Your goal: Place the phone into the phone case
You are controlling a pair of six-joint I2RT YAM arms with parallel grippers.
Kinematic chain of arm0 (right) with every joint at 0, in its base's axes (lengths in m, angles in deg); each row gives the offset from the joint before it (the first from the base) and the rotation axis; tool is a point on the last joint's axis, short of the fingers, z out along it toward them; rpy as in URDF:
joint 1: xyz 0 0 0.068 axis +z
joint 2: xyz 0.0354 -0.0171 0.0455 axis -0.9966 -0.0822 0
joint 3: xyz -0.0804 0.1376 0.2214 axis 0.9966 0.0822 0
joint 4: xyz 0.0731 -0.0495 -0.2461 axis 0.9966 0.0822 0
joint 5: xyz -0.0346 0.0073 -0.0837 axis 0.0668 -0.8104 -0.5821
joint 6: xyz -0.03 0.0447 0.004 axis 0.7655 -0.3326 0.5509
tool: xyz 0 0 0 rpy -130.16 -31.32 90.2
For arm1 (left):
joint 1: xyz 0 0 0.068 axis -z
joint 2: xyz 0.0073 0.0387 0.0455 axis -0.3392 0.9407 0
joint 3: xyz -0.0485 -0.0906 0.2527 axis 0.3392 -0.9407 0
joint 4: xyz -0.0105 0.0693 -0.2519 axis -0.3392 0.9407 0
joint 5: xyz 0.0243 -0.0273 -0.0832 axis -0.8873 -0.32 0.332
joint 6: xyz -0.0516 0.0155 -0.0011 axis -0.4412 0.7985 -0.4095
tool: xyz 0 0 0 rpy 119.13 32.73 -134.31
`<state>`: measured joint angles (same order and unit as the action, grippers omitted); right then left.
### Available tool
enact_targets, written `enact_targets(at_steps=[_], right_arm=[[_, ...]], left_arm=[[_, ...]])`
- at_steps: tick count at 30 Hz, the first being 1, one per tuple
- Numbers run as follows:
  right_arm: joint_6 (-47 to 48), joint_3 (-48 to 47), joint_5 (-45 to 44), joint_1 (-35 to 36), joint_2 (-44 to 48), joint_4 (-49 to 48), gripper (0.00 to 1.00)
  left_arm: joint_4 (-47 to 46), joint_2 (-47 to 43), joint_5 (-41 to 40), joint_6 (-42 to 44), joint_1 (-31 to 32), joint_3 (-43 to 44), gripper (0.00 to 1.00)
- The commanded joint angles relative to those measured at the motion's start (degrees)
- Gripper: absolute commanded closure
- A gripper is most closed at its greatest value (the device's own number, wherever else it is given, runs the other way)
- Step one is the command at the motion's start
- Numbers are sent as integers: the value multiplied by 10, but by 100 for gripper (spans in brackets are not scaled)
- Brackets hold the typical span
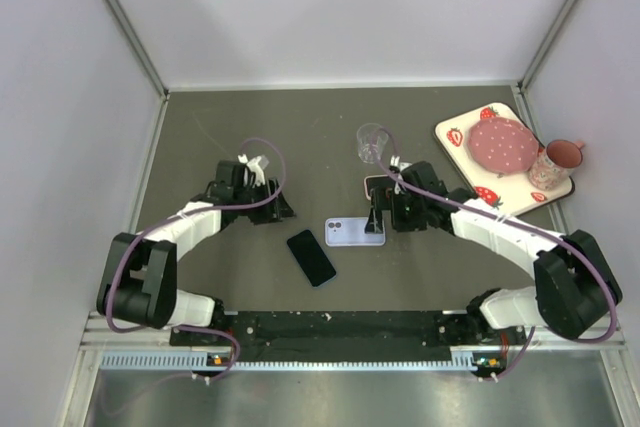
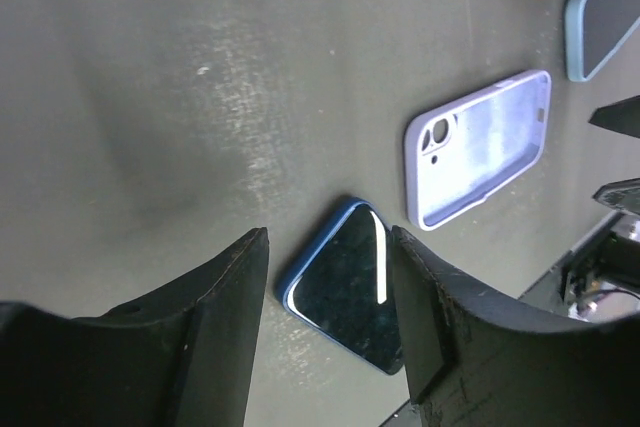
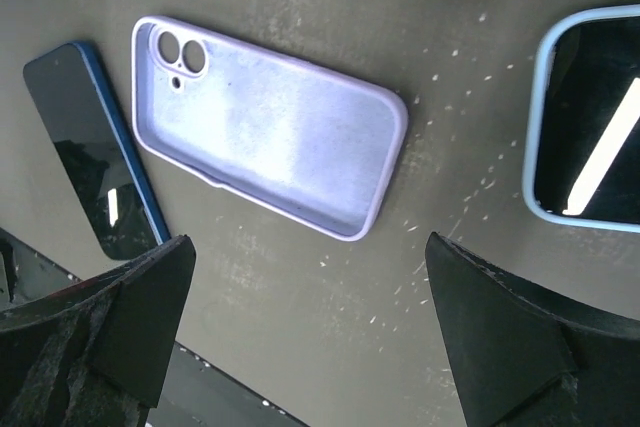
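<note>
- The phone (image 1: 311, 257) lies flat on the dark tabletop (image 1: 220, 137). Its black screen faces up and it has a blue edge.
- The phone case (image 1: 354, 231) is light purple. It lies open side up, just beside the phone, and they do not touch.
- The phone is not in the case yet.
- The left jaws are apart and hold nothing. They hang over one end of the phone.
- The right jaws are wide apart and hold nothing. They hang low, near the long side of the purple case.
- A light blue case (image 3: 590, 117) lies near the purple one.
- A clear glass (image 1: 372, 142) stands farther back.
</note>
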<state>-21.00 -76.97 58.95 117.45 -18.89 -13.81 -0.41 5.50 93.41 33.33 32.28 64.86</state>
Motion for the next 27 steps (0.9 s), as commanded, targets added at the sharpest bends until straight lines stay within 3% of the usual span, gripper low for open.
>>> enact_targets(at_steps=[1, 6, 15, 27], right_arm=[[-14, -26, 4, 26, 22, -15, 1], [-40, -15, 14, 62, 25, -20, 1], [-104, 4, 45, 120, 21, -45, 1], [-136, 45, 55, 130, 40, -44, 1]], left_arm=[[-41, 13, 52, -18, 0, -3, 44], [-17, 29, 27, -9, -1, -4, 44], [-38, 66, 50, -16, 5, -38, 48], [-39, 37, 41, -60, 75, -101, 51]])
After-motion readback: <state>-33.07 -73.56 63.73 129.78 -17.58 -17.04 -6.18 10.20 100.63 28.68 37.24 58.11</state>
